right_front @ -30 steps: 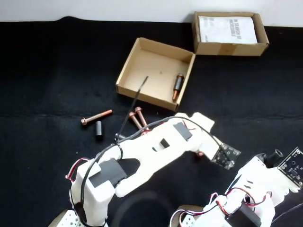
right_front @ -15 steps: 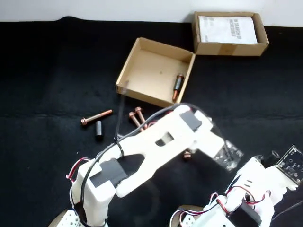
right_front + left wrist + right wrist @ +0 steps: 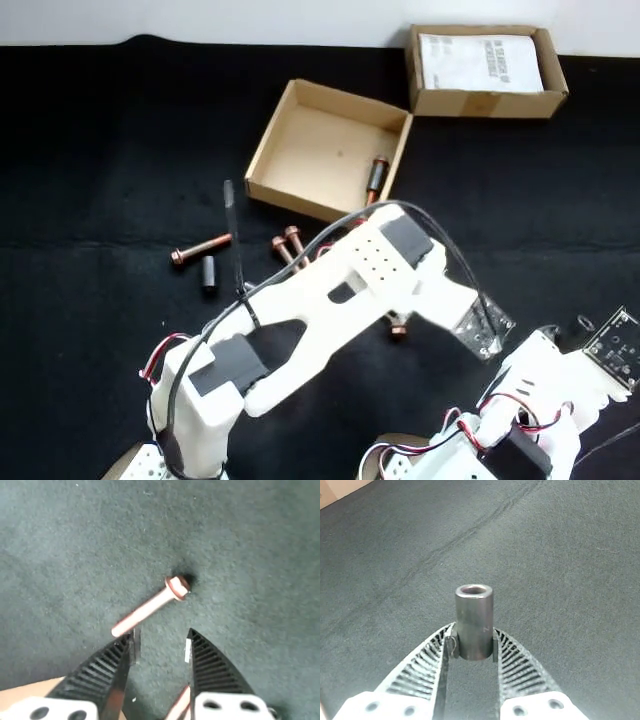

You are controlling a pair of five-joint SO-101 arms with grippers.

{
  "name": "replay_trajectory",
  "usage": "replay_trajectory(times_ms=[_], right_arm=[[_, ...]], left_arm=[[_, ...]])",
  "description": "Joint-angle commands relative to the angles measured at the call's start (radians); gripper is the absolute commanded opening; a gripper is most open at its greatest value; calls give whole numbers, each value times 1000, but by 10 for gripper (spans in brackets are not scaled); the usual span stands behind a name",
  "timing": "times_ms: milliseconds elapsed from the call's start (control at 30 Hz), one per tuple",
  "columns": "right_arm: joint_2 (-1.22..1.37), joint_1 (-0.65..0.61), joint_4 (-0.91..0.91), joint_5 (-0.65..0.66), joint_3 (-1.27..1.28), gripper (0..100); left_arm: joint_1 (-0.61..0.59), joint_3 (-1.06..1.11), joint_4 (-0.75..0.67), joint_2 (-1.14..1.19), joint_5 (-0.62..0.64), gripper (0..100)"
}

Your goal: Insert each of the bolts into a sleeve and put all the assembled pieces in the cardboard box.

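Above the black cloth surface (image 3: 100,130), found the left fingers (image 3: 105,667) released, tips apart just beside a copper-coloured flanged metal bolt (image 3: 150,606). Saw the right fingers (image 3: 515,675) clenched on a dark grey cylindrical steel sleeve (image 3: 474,620). Noted a sleeved bolt (image 3: 376,180) inside the open brown cardboard box (image 3: 310,150), by its 3 o'clock wall. Spotted two loose bolts (image 3: 284,250) at its 6 o'clock.

A black felt cloth (image 3: 90,150) spreads wide beneath everything, faintly creased in places. Along its far edge runs a plain white wall (image 3: 200,18), evenly lit.
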Motion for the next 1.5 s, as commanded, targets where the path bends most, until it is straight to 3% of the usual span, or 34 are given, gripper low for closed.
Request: replay_trajectory(times_ms=[0, 200, 667, 867, 933, 1200, 1467], right_arm=[[-10, -2, -18, 8, -10, 6], [-10, -2, -18, 8, -10, 6], [-10, -2, -22, 9, -12, 6], [-10, -2, -24, 9, -10, 6], [-10, -2, -24, 9, -8, 6], [-10, -2, -24, 3, -2, 6], [-10, -108, -25, -3, -1, 6]], left_arm=[[-21, 12, -89, 30, -18, 159], [-18, 7, -183, 110, -18, 158], [-12, 15, -164, 236, -60, 153], [35, 8, -83, 231, -106, 2], [44, 4, -54, 225, -92, 10], [45, -220, 147, 153, 150, 7], [8, -341, 170, 62, 532, 7]])
